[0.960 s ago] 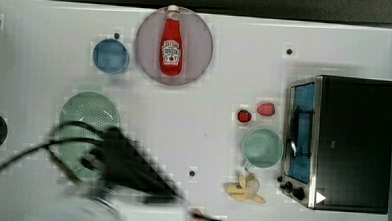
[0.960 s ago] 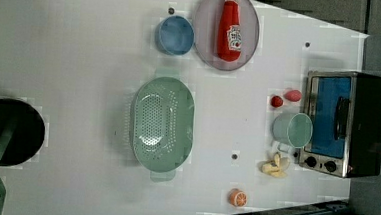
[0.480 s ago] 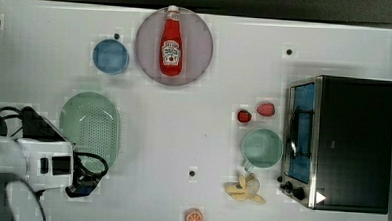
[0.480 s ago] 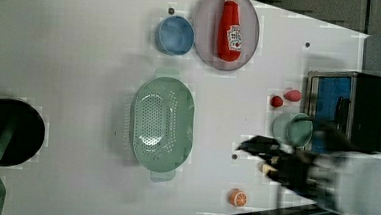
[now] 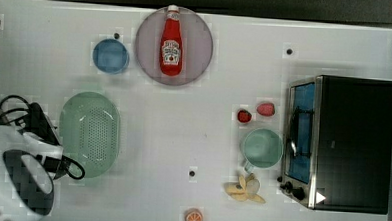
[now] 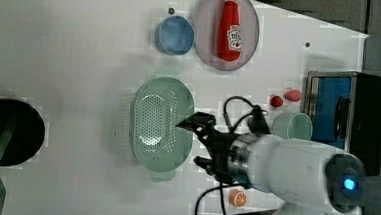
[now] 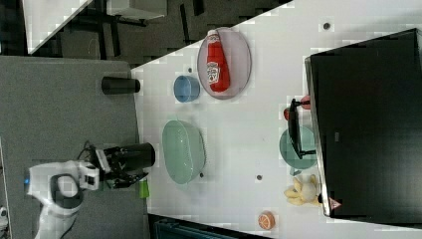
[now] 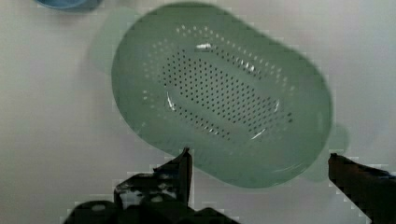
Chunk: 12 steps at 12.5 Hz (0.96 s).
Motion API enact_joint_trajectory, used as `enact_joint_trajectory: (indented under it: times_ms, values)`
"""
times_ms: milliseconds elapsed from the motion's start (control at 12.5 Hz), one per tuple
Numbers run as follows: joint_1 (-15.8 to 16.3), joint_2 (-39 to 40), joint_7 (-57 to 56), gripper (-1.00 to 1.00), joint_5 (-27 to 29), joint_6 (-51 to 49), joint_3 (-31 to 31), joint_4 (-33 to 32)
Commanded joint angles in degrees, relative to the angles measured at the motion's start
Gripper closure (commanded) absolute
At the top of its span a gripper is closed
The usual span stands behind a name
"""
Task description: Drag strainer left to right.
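Observation:
The strainer (image 5: 89, 134) is a large pale mint-green oval colander with rows of small holes, lying on the white table at the top view's left. It also shows in the left view as the strainer (image 6: 161, 122), in the right view as the strainer (image 7: 183, 152) and close up in the wrist view as the strainer (image 8: 224, 93). My gripper (image 6: 197, 142) hovers at the long side of the strainer, open wide. In the wrist view my gripper (image 8: 259, 165) has its two dark fingers standing either side of the rim, with nothing held. In the top view my gripper (image 5: 52, 144) is at the strainer's left edge.
A blue bowl (image 5: 110, 55) and a ketchup bottle (image 5: 171, 44) on a round plate sit behind the strainer. A mint mug (image 5: 261, 148), toaster oven (image 5: 340, 142), banana (image 5: 244, 188), orange half (image 5: 194, 218) and red berries (image 5: 254, 113) crowd the top view's right. A black pot (image 6: 6, 132) holds a green spatula.
The arm has swung in towards the strainer and now hangs at its side. The fingers stay open. The strainer has not moved.

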Motion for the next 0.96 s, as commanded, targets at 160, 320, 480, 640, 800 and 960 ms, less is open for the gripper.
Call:
enact_joint_trajectory:
  times_ms: [160, 320, 480, 640, 800, 960]
  values:
    - [-1.30, 7.03, 19.53, -1.00, -1.15, 12.49, -0.87, -6.36]
    - [-1.24, 11.81, 23.02, -1.00, -4.04, 16.46, -0.97, -6.56]
    - [-1.08, 15.85, 27.10, -1.00, -6.66, 19.74, -1.62, -6.45]
    - [-0.43, 19.12, 28.77, -1.00, -10.04, 22.36, -3.53, -6.35]
    - [0.75, 21.65, 28.80, -1.00, -12.21, 24.98, -6.20, -6.33]
    - [1.79, 23.44, 28.79, -1.00, -12.36, 27.79, -8.37, -6.30]
